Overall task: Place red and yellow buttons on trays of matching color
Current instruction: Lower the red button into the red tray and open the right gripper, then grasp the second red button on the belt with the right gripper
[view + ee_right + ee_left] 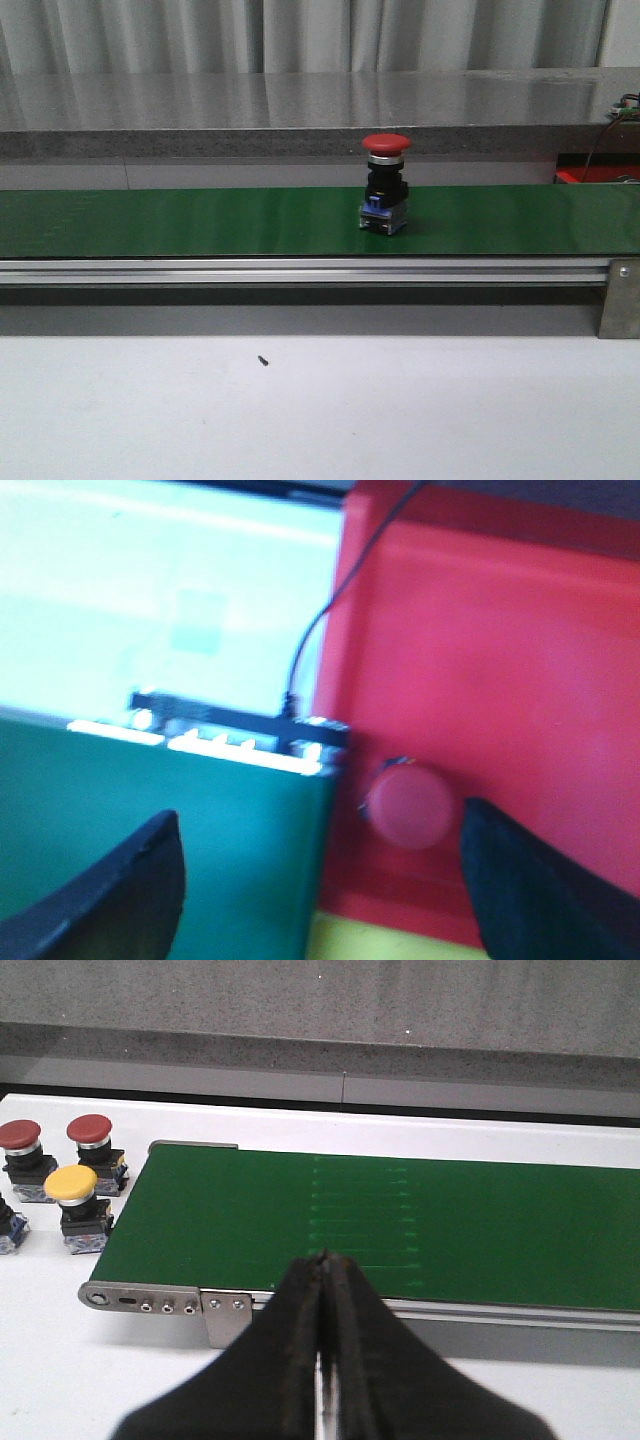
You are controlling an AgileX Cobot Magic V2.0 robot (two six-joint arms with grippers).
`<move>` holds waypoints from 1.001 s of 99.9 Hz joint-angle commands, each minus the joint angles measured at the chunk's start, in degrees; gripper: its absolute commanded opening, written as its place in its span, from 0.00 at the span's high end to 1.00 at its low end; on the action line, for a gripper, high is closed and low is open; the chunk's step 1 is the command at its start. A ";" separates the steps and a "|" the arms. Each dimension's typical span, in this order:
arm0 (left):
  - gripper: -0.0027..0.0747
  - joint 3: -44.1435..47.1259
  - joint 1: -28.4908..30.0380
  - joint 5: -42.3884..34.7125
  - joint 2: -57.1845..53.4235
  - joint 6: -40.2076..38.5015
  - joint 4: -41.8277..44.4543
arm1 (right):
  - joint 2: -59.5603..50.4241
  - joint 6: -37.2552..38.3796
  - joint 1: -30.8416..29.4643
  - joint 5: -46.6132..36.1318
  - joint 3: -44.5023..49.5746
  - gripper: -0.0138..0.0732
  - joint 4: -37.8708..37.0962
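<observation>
Stretching right across the table is the long green belt (200,222), and one red button (386,186) stands up straight on it, a bit right of the middle. At the belt's far right end sits the red tray (500,650), with one more red button (410,805) already lying on it close to the belt's edge, and a strip of the yellow tray (380,942) shows just beside it. Past the belt's left end wait more buttons on the white table: two red ones (90,1138) and a yellow button (72,1198). The right gripper (320,880) hangs over the spot where belt meets red tray, and its two fingers are wide apart and hold nothing. The left gripper (325,1360) has its fingers pressed together, with nothing between them. The button on the belt is tall with a small base, so I think a sideways bump from a finger could tip it over. If the belt is moving, a late grab could miss it.
</observation>
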 commanded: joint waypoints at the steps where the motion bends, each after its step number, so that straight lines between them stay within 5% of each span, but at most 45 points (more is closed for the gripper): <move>1: 0.99 -1.67 -0.31 -4.37 0.17 -0.39 -0.87 | -6.05 0.22 1.67 -1.32 1.59 0.19 0.50; 44: 0.99 -1.67 -0.31 -4.37 0.17 -0.39 -0.87 | -17.52 0.17 13.55 -3.57 21.11 0.19 0.50; 75: 0.99 -1.67 -0.31 -4.37 0.17 -0.39 -0.87 | -16.59 0.22 23.80 -10.89 22.76 0.19 0.50; 100: 0.99 -1.67 -0.31 -4.37 0.17 -0.39 -0.87 | -14.14 0.22 25.63 -18.51 22.76 0.19 0.55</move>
